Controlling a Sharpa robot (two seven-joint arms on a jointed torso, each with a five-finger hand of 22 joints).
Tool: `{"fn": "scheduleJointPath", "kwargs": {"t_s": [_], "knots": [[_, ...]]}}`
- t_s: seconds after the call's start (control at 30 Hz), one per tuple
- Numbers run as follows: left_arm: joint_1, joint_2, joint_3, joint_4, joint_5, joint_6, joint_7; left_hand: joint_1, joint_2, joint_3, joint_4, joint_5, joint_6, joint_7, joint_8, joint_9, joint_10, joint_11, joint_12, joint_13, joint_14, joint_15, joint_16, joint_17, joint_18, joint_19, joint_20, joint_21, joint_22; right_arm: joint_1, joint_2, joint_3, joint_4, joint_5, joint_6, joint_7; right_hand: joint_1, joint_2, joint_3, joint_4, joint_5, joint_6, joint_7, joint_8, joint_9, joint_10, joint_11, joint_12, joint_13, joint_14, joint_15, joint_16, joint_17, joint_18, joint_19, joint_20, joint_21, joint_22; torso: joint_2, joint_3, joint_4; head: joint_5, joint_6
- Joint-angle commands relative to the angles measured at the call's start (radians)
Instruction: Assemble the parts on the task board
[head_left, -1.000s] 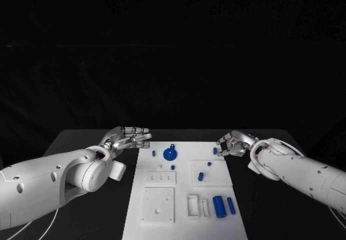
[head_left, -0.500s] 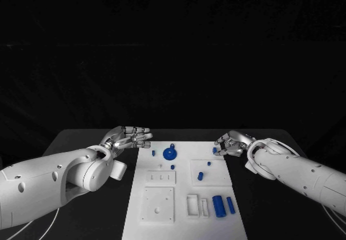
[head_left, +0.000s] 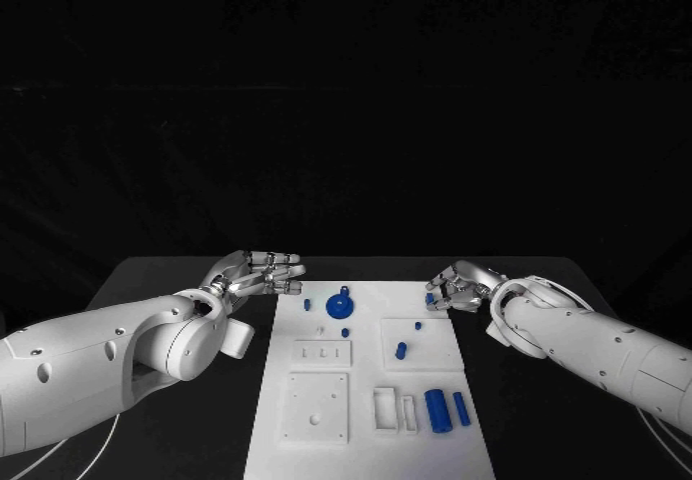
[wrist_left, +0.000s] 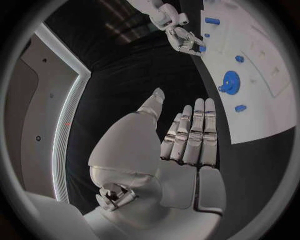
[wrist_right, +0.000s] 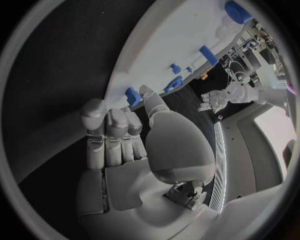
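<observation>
The white task board (head_left: 368, 460) lies mid-table with blue parts on it: a round knobbed part (head_left: 340, 306), small pegs (head_left: 401, 351) and two cylinders (head_left: 436, 411) near the front. My left hand (head_left: 257, 272) hovers off the board's far left corner, fingers straight and spread, holding nothing; its palm (wrist_left: 187, 135) faces the round part (wrist_left: 229, 82). My right hand (head_left: 459, 288) sits at the far right corner, fingers curled. A small blue piece (head_left: 428, 297) lies just beside its thumb (wrist_right: 147, 95). That piece (wrist_right: 132, 95) sits between thumb and fingers, with a gap to the fingers.
White blocks stand on the board: a slotted one (head_left: 325, 354), a square plate (head_left: 317, 408) and a narrow holder (head_left: 387, 410). Black table (head_left: 173, 275) flanks the board on both sides. Both forearms reach in from the sides towards the board's far corners.
My right hand has crept a little left, closer around the small blue piece at the board's far right corner. The left hand has barely moved.
</observation>
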Motion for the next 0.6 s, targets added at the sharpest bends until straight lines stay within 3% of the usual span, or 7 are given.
{"fn": "scheduleJointPath", "kwargs": {"t_s": [0.03, 0.1, 0.17, 0.27, 0.6], "knots": [[0.0, 0.002, 0.001, 0.002, -0.002, 0.01, 0.008, 0.004, 0.007, 0.001, -0.005, -0.001, -0.005, 0.005, 0.002, -0.001, 0.0, 0.001, 0.001, 0.001, -0.007, 0.0, -0.005, 0.001, -0.018, -0.008, -0.002, 0.0, 0.002, -0.001, 0.004, 0.0, -0.003, -0.012, 0.021, 0.0, 0.002, 0.013, 0.015, -0.006, -0.007, 0.015, -0.001, 0.002, -0.001, 0.002, -0.002, 0.007, 0.002, -0.002, 0.003, 0.006, 0.003, 0.003, 0.051, 0.002, 0.008, 0.097, 0.0, 0.0002, -0.0001, 0.0, -0.001], [0.0, 0.002, 0.001, 0.003, -0.002, 0.01, 0.008, 0.004, 0.007, 0.001, -0.005, -0.001, -0.005, 0.005, 0.002, -0.001, 0.0, 0.001, 0.001, 0.001, -0.007, 0.0, -0.005, 0.001, -0.018, -0.008, -0.002, 0.0, 0.002, -0.001, 0.007, 0.0, -0.006, -0.013, 0.023, -0.001, -0.005, 0.014, 0.035, -0.017, -0.008, 0.033, -0.001, 0.002, 0.0, 0.003, -0.003, 0.008, 0.003, -0.001, 0.002, 0.007, 0.005, 0.002, 0.051, 0.001, 0.008, 0.097, 0.0, 0.0002, -0.0001, 0.0, -0.001], [0.0, 0.002, 0.001, 0.003, -0.002, 0.01, 0.007, 0.004, 0.007, 0.001, -0.005, -0.001, -0.005, 0.005, 0.002, -0.001, 0.0, 0.001, 0.001, 0.001, -0.007, 0.0, -0.005, 0.001, -0.018, -0.008, -0.002, 0.0, 0.002, -0.002, 0.009, 0.0, -0.008, -0.013, 0.024, -0.002, -0.018, 0.014, 0.095, -0.042, 0.005, 0.047, -0.003, 0.001, -0.001, 0.002, -0.004, 0.009, 0.004, -0.001, 0.0, 0.007, 0.005, 0.001, 0.05, -0.001, 0.009, 0.097, 0.0, 0.0007, -0.0002, 0.001, -0.002], [0.0, 0.002, 0.001, 0.003, -0.003, 0.01, 0.006, 0.019, 0.012, 0.006, -0.02, 0.0, -0.004, 0.005, 0.003, -0.001, 0.001, 0.001, 0.001, 0.001, -0.006, 0.0, -0.005, 0.001, -0.017, -0.009, -0.002, 0.002, 0.002, -0.004, 0.012, 0.0, -0.011, -0.014, 0.026, -0.003, -0.033, 0.015, 0.152, -0.062, -0.011, 0.064, -0.004, 0.002, 0.0, 0.004, -0.006, 0.011, 0.006, -0.001, -0.001, 0.007, 0.006, 0.0, 0.05, -0.002, 0.011, 0.097, 0.0, 0.0005, 0.0005, 0.0, -0.003], [0.0, 0.003, 0.001, 0.003, -0.005, 0.012, 0.004, 0.026, 0.016, 0.004, -0.042, 0.001, -0.004, 0.004, 0.003, -0.001, 0.002, 0.0, 0.001, 0.001, -0.006, -0.001, -0.005, 0.001, -0.017, -0.011, -0.003, 0.006, 0.002, -0.006, 0.018, 0.0, -0.017, -0.017, 0.034, -0.009, -0.051, 0.016, 0.226, -0.08, -0.038, 0.09, -0.01, 0.003, 0.0, 0.007, -0.007, 0.014, 0.009, 0.0, -0.002, 0.01, 0.01, -0.002, 0.049, -0.004, 0.015, 0.097, -0.001, 0.001, -0.0006, 0.002, -0.004]]}}
